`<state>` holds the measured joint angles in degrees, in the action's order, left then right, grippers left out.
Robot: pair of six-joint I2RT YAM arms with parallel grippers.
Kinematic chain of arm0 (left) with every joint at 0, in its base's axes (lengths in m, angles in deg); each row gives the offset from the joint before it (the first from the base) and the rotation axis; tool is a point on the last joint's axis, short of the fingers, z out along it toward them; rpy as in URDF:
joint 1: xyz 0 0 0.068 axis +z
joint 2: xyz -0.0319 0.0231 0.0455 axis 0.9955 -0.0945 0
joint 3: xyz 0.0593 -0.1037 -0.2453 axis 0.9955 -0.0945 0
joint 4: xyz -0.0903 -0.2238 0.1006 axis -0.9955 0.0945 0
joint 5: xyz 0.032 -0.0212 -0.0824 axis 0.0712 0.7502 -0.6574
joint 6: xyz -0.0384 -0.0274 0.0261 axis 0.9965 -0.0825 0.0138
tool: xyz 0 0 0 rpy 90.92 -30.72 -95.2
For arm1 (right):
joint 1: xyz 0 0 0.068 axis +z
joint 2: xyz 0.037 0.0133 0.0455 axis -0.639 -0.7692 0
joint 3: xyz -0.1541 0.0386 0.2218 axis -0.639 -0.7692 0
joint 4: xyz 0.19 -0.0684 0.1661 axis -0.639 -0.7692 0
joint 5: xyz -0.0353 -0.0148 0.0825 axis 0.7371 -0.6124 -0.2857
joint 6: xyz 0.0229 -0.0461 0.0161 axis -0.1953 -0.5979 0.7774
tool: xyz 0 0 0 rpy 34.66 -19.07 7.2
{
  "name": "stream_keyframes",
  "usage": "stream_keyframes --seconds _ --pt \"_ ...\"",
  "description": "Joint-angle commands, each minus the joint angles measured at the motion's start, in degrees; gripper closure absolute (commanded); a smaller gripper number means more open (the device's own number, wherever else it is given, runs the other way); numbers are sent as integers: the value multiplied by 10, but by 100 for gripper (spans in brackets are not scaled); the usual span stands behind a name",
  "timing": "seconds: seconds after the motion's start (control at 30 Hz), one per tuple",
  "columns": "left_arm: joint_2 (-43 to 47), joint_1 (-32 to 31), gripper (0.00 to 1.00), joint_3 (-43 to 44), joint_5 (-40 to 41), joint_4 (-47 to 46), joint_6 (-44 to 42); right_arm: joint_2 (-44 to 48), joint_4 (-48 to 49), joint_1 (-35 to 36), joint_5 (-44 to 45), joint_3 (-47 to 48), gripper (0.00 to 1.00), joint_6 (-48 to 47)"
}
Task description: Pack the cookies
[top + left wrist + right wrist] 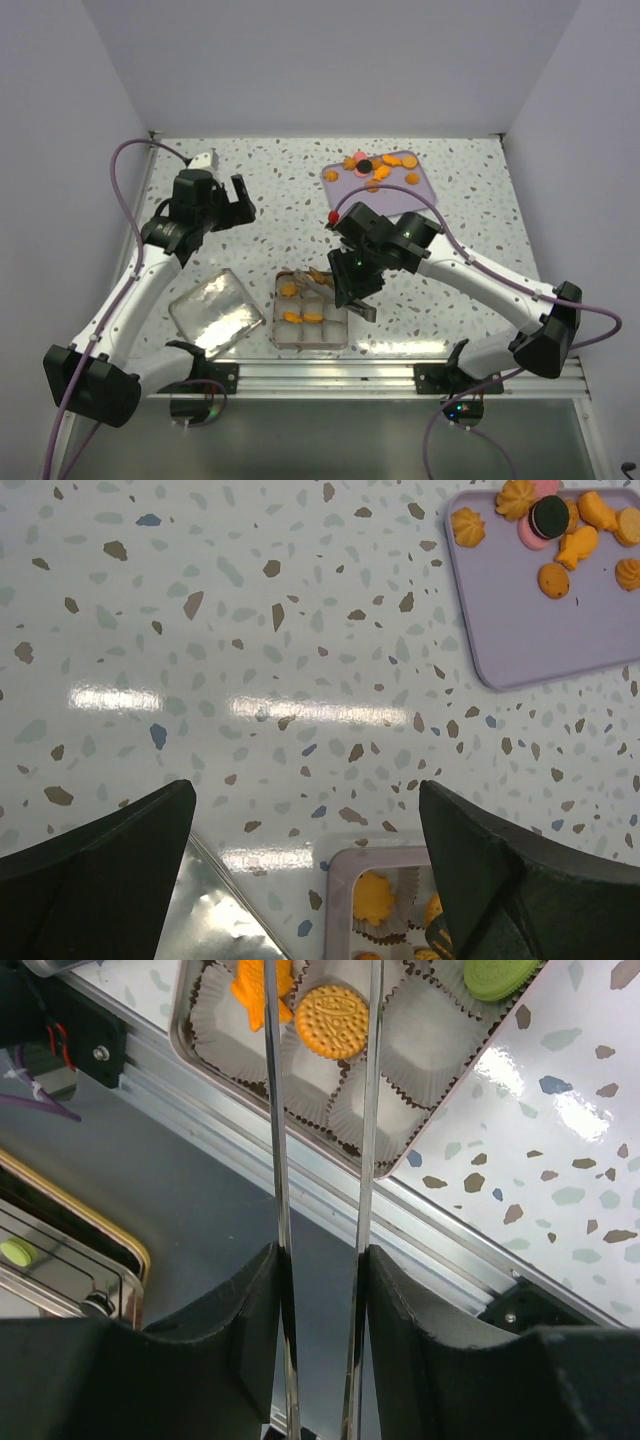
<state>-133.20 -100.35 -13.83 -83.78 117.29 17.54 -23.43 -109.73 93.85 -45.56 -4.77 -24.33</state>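
We are filling the tin (312, 347), our right gripper (320, 1260) clamped on the tongs (279, 1140) above it and our left gripper (307, 790) wide apart with nothing in it, so next we think the tongs must let go of their cookie into the tin.

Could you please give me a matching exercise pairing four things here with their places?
Things:
1 lilac plastic tray
2 square tin with white paper cups
3 shiny metal lid
4 thin metal tongs
Places:
A left of the tin
B in the right gripper
C at the back, carrying loose cookies
D near edge, partly filled
Pairs: 1-C; 2-D; 3-A; 4-B
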Motion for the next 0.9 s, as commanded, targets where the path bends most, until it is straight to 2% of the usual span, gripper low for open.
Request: stream_keyframes --seconds 0.0,0.13,0.17,0.43,0.87 --pt "18 2 0 -9 5 -3 3 23 25 4 14 -9 68 17" --pt "24 2 0 -10 5 1 -1 23 33 5 18 -20 67 19" --pt "24 2 0 -10 5 2 -3 22 35 5 19 -20 64 21" --pt "22 2 0 2 7 10 -17 12 46 10 27 -19 54 32" --pt "37 2 0 -14 15 14 -22 3 6 13 80 49 52 36"
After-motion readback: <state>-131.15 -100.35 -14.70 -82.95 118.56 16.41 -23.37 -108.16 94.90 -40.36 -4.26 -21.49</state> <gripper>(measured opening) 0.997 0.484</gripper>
